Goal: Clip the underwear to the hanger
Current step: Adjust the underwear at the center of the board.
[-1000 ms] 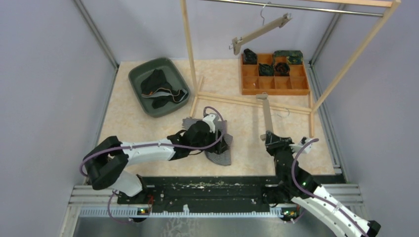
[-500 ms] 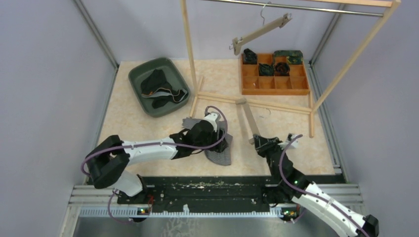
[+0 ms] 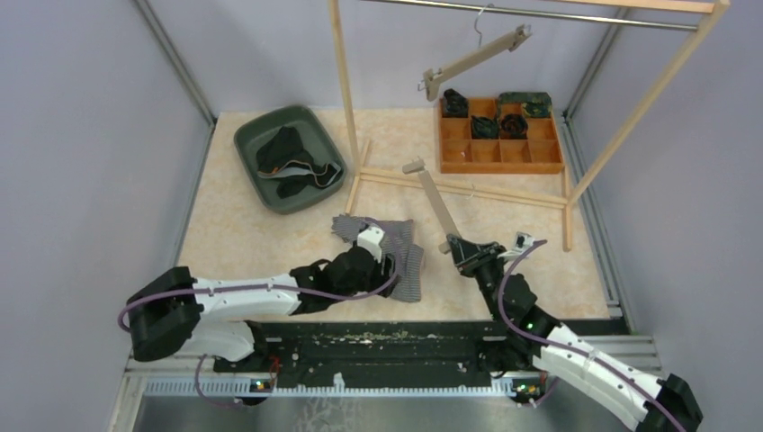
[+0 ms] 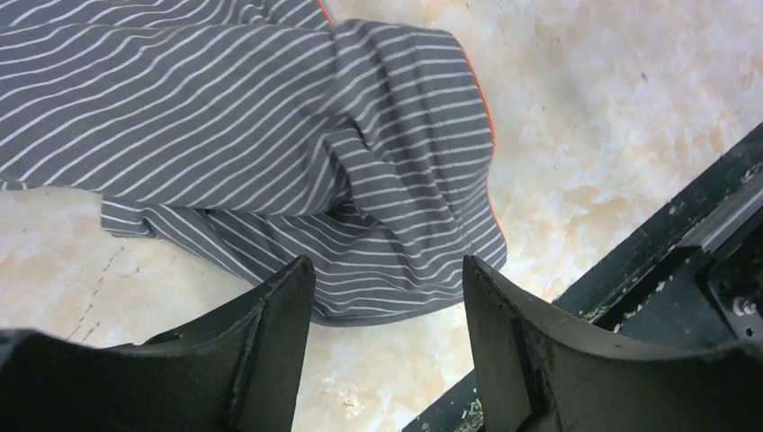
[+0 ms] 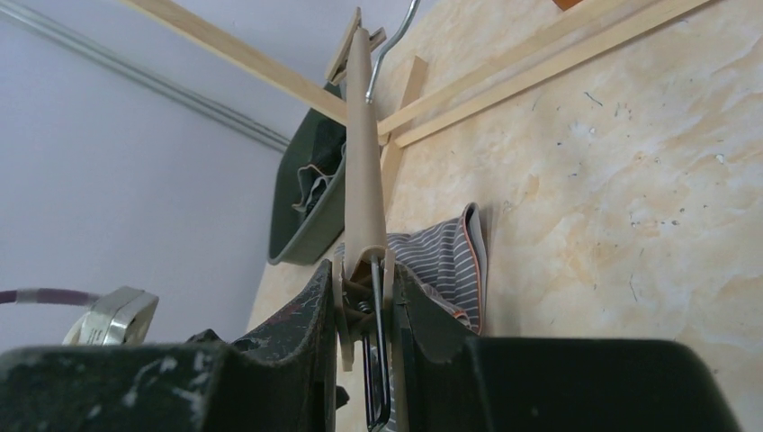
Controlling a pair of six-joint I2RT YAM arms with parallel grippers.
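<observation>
The grey striped underwear (image 3: 400, 247) lies crumpled on the table just left of centre, and it fills the upper left wrist view (image 4: 270, 135). My left gripper (image 3: 378, 270) hovers open over its near edge (image 4: 387, 270), with nothing between the fingers. My right gripper (image 3: 461, 252) is shut on the clip end of the beige hanger (image 3: 432, 200). The hanger slants away from me to the far left, and its other end is off the table. In the right wrist view the hanger (image 5: 363, 162) rises straight from the gripper (image 5: 363, 270), with the underwear (image 5: 441, 261) just behind.
A green bin (image 3: 245, 135) with dark clothes sits at the back left. A wooden compartment tray (image 3: 504, 155) stands at the back right. The wooden rack's base bars (image 3: 486, 191) cross the table, and a second hanger (image 3: 472, 58) hangs from its rail. A black rail (image 3: 378, 333) edges the near side.
My right gripper has swung the hanger left, toward the underwear, lifting its far end. My left arm has shifted a little left, still over the near edge of the cloth, its jaws slightly narrower.
</observation>
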